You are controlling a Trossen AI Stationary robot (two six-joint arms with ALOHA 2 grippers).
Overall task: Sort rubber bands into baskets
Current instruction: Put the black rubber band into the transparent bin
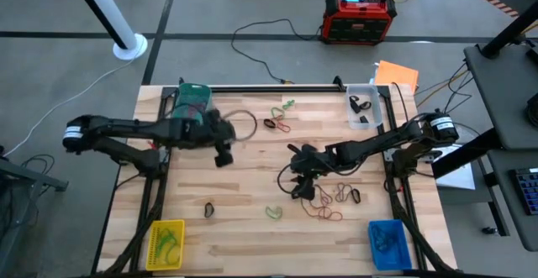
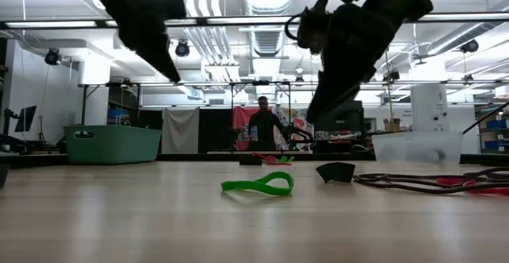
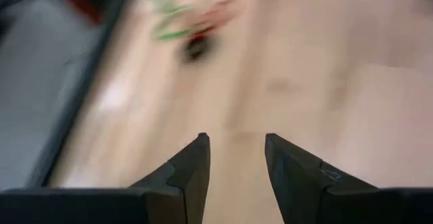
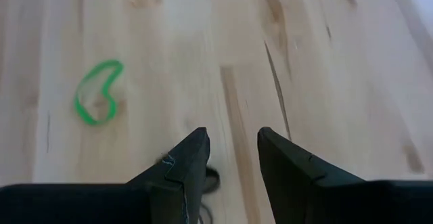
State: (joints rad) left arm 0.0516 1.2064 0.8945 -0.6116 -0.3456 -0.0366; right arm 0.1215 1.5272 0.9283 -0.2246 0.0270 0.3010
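Note:
Four baskets stand at the table's corners: teal [image 1: 192,97] far left, clear [image 1: 363,106] far right, yellow [image 1: 166,243] near left, blue [image 1: 388,240] near right. Rubber bands lie loose on the wood: a mixed group [image 1: 332,196] near the right gripper, a green one [image 1: 274,213], a black one [image 1: 209,209], and a far group [image 1: 280,118]. My left gripper [image 3: 237,139] is open and empty above the table, right of the teal basket. My right gripper [image 4: 233,132] is open above the middle of the table; a green band [image 4: 98,101] lies ahead of it, and a dark band [image 4: 211,181] shows under its fingers.
A red-and-black box [image 1: 360,18] and cables lie on the floor beyond the table. An orange sheet [image 1: 397,74] lies at the far right corner. A person [image 2: 262,128] stands far back in the room. Bare wood [image 1: 244,177] lies between the two grippers.

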